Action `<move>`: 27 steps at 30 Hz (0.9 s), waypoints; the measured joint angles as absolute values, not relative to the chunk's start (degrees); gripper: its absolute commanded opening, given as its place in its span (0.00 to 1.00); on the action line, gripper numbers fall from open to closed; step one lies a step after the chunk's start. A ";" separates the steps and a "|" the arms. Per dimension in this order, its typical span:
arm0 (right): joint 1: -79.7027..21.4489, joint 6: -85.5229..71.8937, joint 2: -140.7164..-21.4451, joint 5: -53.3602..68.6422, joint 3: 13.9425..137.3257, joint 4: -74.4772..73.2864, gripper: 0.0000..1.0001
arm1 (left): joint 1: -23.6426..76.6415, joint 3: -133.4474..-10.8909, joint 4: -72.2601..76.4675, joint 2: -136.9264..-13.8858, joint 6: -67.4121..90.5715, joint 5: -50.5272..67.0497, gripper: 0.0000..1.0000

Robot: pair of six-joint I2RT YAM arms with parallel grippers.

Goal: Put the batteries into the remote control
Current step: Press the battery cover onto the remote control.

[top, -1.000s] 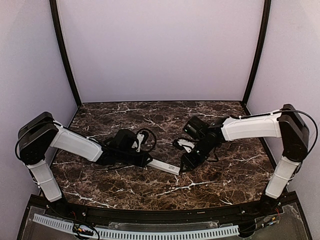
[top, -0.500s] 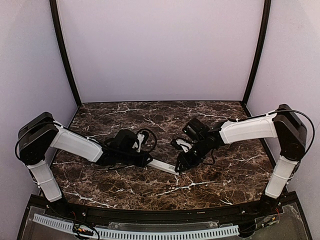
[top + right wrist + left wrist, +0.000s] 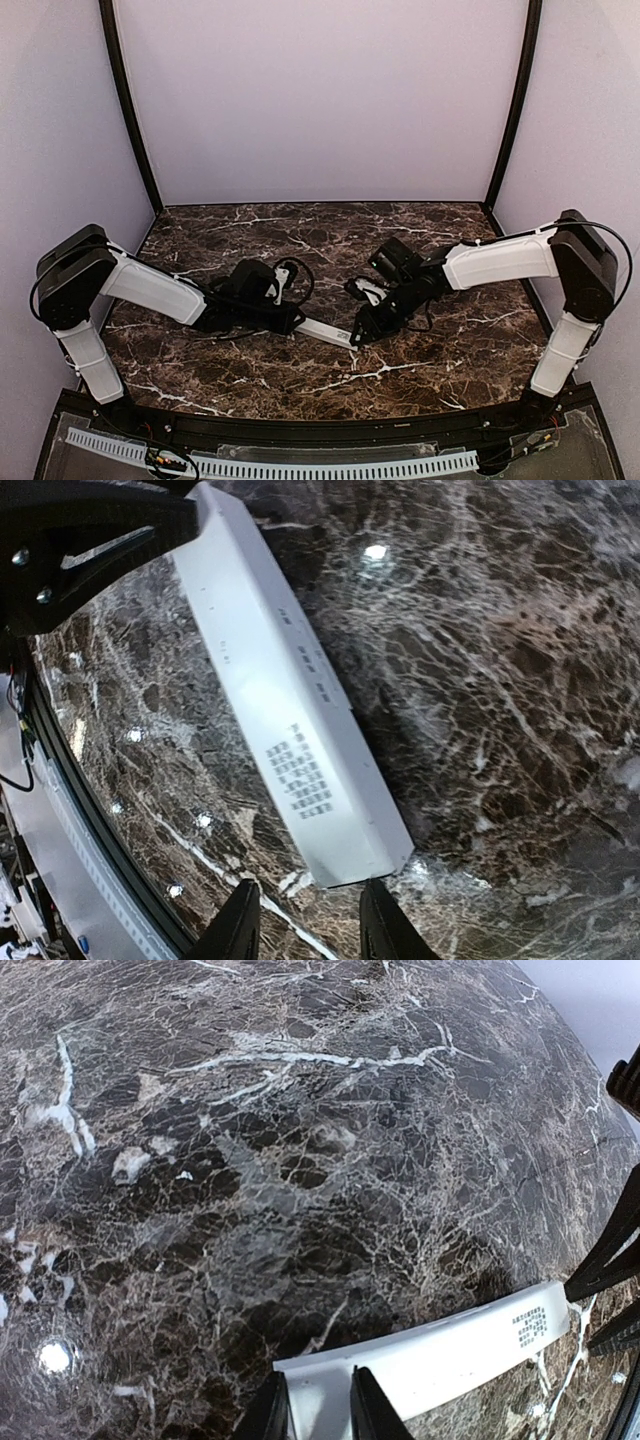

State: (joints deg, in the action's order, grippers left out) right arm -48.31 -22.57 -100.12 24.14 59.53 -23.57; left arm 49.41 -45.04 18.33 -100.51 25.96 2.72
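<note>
The remote control [image 3: 326, 332] is a slim white bar lying across the marble table's middle, its printed label facing up [image 3: 300, 770]. My left gripper [image 3: 294, 322] is shut on its left end; in the left wrist view the fingers [image 3: 372, 1412] clamp the white bar [image 3: 450, 1355]. My right gripper [image 3: 358, 334] is open at the bar's right end. In the right wrist view the remote's end lies just beyond the two spread fingertips [image 3: 240, 925], untouched by them. No batteries are in view, and no battery recess shows.
The dark veined marble table [image 3: 420, 365] has purple walls behind and at both sides. Black frame posts [image 3: 130, 110] stand in the back corners. A white perforated strip [image 3: 300, 466] runs along the near edge. The right arm's black fingers show at the left wrist view's right edge [image 3: 612, 1250].
My right gripper has moved down and left, closing in on the remote's right end. The left gripper and the remote have stayed in place.
</note>
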 measured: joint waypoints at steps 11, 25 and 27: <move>-48.31 -24.51 -98.13 21.41 55.53 -23.73 0.37 | 49.58 -45.06 18.31 -100.51 25.96 2.04 0.22; -47.90 -26.76 -101.49 23.46 55.66 -18.79 0.34 | 50.11 -45.08 18.31 -100.51 25.96 0.99 0.22; -47.90 -27.07 -101.80 23.90 55.66 -18.00 0.34 | 50.11 -45.08 18.31 -100.51 25.96 0.95 0.22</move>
